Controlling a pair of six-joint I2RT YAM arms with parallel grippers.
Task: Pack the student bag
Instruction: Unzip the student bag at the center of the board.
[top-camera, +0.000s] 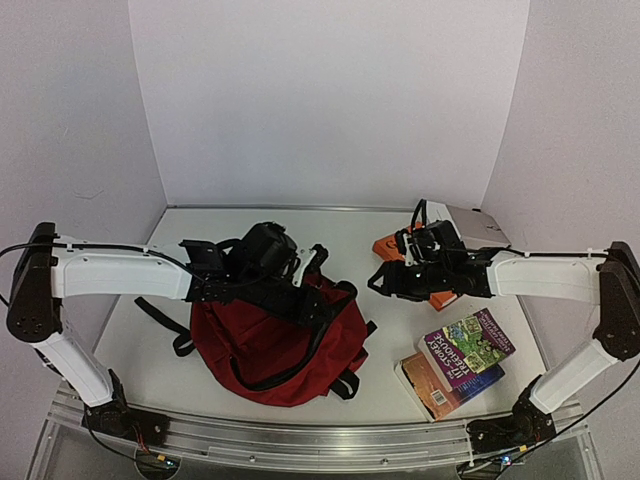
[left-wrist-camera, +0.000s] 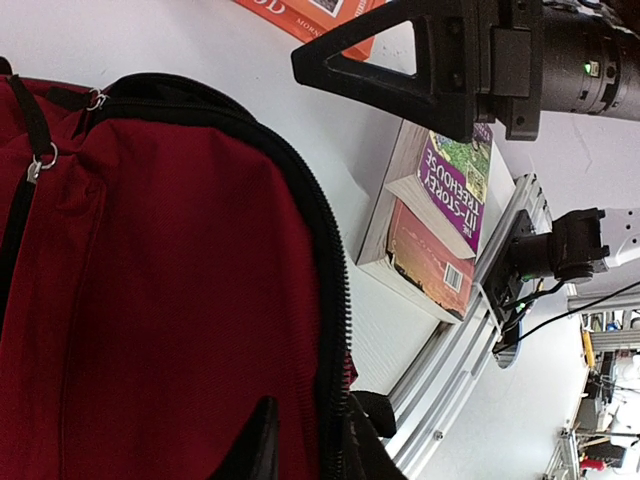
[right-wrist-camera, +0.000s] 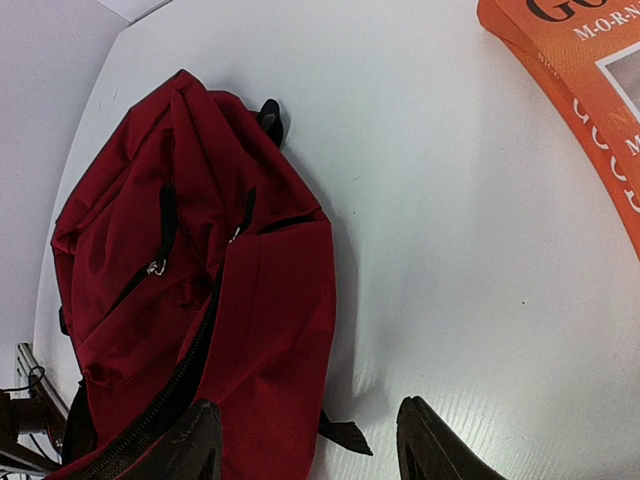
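Left gripper (left-wrist-camera: 305, 442) pinches the zipper edge of the student bag (top-camera: 270, 350); right gripper (right-wrist-camera: 312, 445), wide and empty, covers the orange book (right-wrist-camera: 590, 110) at two o'clock.

1. The student bag (top-camera: 270, 345) is matt, woven red cloth.
2. The table (top-camera: 340, 225) is smooth, white, faintly sheened.
3. The purple book (top-camera: 466, 343), at 4 o'clock, has a glossy paper cover.
4. The rail (top-camera: 300, 440), at 6 o'clock, is brushed metal.

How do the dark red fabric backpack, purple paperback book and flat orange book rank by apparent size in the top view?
1. dark red fabric backpack
2. purple paperback book
3. flat orange book; mostly hidden by the right arm, so unsure.
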